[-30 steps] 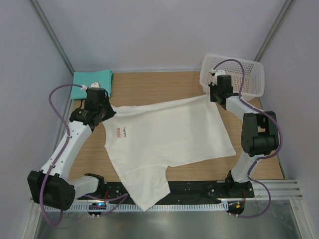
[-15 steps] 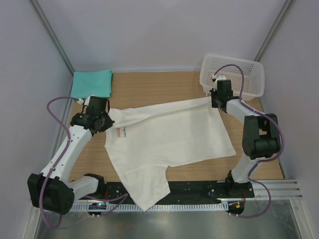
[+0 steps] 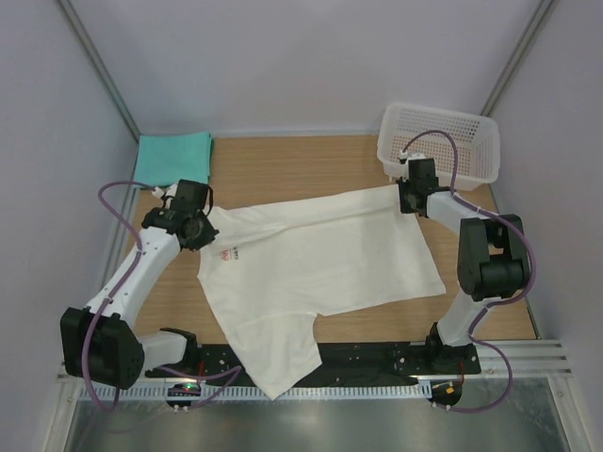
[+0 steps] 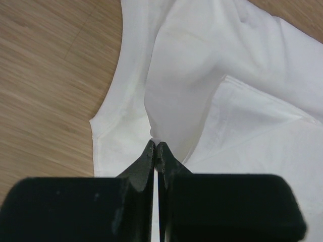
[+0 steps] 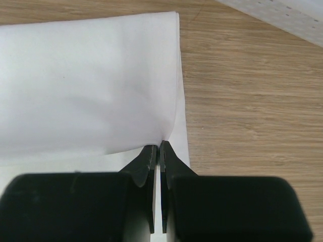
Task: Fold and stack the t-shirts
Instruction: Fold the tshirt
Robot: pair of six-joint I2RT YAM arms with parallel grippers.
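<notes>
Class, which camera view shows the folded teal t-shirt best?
The top external view: the teal t-shirt lies folded in plain sight at the far left corner of the table. Neither wrist view shows it; both frame the white t-shirt instead.

Matt white cloth t-shirt (image 3: pixel 320 254), wood-grain table (image 3: pixel 283 165), plastic mesh basket (image 3: pixel 474 127)
</notes>
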